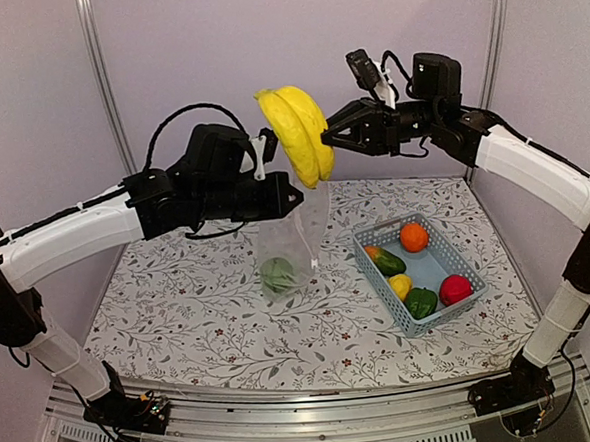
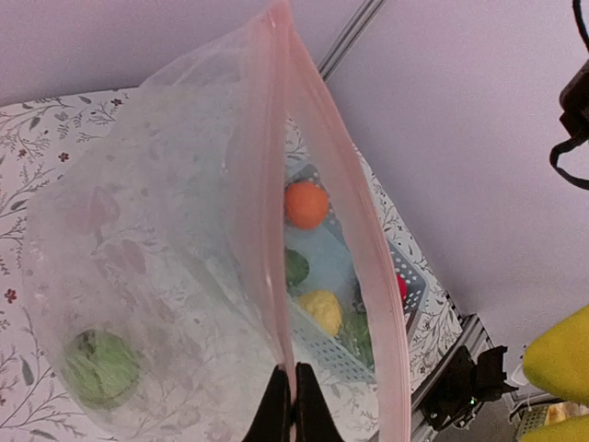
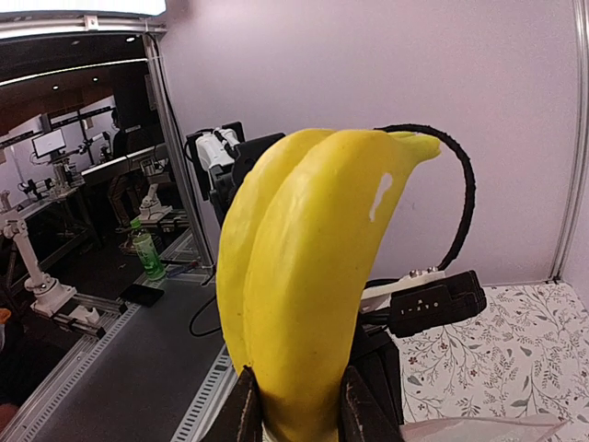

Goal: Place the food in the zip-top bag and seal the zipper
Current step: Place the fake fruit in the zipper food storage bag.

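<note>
Above the counter (image 1: 180,308), the left tool (image 2: 292,405) is pinched shut on the zipper (image 2: 276,184). The zip-top bag (image 1: 292,246) hangs from it, with the watermelon (image 1: 277,273) inside at the bottom. At 12 o'clock from the bag, the right tool (image 3: 299,419) grips the banana (image 1: 298,133). At 3 o'clock, the basket (image 1: 449,315) carries the orange (image 1: 413,237), apple (image 1: 454,288), lemon (image 1: 400,286) and pepper (image 1: 420,301). White print on a black block (image 3: 433,302) is too small to read.

We log two arms of one build. Left arm (image 1: 66,240): white rounded shells, black elbow and wrist housings, a black cable (image 1: 183,110) arching over the wrist. A white bracket (image 1: 259,155) sits at that wrist. Right arm (image 1: 527,162): the same white shells and black joints, thin black leads around its wrist camera. Left gripper (image 1: 295,196) and right gripper (image 1: 328,139): matte black, fingers tapering to narrow tips. We see black base blocks (image 1: 506,393) with loose wiring.
</note>
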`<state>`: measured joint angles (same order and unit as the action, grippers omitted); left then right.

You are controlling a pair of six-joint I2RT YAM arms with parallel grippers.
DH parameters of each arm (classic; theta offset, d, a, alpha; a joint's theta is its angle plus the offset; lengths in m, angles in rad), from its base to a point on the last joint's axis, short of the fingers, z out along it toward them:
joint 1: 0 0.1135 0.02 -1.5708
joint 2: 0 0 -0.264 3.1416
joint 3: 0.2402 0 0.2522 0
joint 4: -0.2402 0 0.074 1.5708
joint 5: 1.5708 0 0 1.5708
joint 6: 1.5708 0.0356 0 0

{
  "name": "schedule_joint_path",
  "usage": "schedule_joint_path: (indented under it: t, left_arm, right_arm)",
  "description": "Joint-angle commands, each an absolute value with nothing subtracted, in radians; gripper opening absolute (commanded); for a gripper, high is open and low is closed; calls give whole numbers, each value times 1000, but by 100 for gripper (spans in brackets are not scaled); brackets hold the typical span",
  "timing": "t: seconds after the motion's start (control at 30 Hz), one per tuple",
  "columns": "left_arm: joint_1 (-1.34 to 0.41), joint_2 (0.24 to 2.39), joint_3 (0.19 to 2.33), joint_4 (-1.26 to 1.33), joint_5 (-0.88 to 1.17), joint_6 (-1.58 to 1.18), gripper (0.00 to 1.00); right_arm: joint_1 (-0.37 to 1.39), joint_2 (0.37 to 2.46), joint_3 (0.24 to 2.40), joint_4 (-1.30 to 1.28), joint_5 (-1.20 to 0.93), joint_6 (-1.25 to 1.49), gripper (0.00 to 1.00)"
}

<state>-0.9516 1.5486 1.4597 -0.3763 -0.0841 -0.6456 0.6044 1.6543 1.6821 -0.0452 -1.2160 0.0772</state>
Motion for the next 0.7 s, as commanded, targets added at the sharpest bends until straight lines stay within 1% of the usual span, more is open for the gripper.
schedule_joint_path:
  t: [0.0,0.13,0.27,0.53,0.67]
  left_arm:
    - [-950,1515,1497,-415,-9,-637,0]
    - [-950,1483,1493,-407,87,-635,0]
    - [-950,1473,1509,-414,142,-623,0]
    - [-937,1445,1524,-450,146,-613,0]
    - [-927,1433,1510,-460,147,-618,0]
  right_arm:
    - [618,1709,1700,71,-1276,147,0]
    - [626,1718,1660,87,-1290,121,0]
    - [629,1727,1638,85,-1301,89,0]
    - [630,1702,1581,38,-1306,4,5]
    - [627,1689,1549,3,-1308,-84,8]
